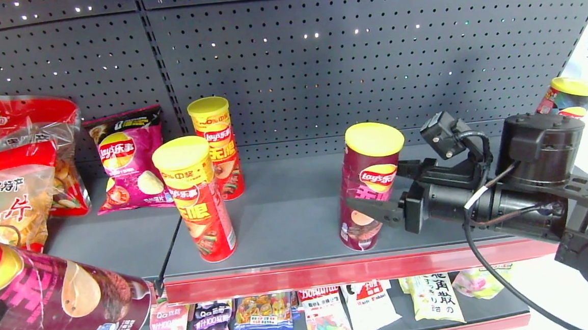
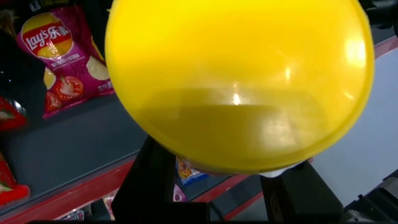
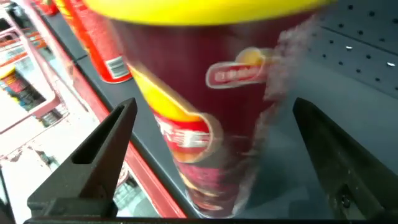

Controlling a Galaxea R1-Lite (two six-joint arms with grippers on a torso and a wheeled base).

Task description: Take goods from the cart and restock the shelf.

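**Can down, back out clean**

The maroon can (image 1: 371, 180) stands upright near the front edge of the shelf (image 1: 287, 221), well apart from the red cans (image 1: 199, 201). My right gripper (image 3: 210, 111) straddles it, jaws wide with a gap on each side, holding nothing. I judge this the release: I'd pull straight back, level, so neither finger clips it. My left gripper (image 2: 217, 190) is clamped on a second can (image 1: 52, 297), held sideways, low on the left.

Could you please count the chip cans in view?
5: rear red can, front red can on the shelf; standing maroon can inside the open right gripper; held maroon can in the left gripper; far-right can, partly hidden.
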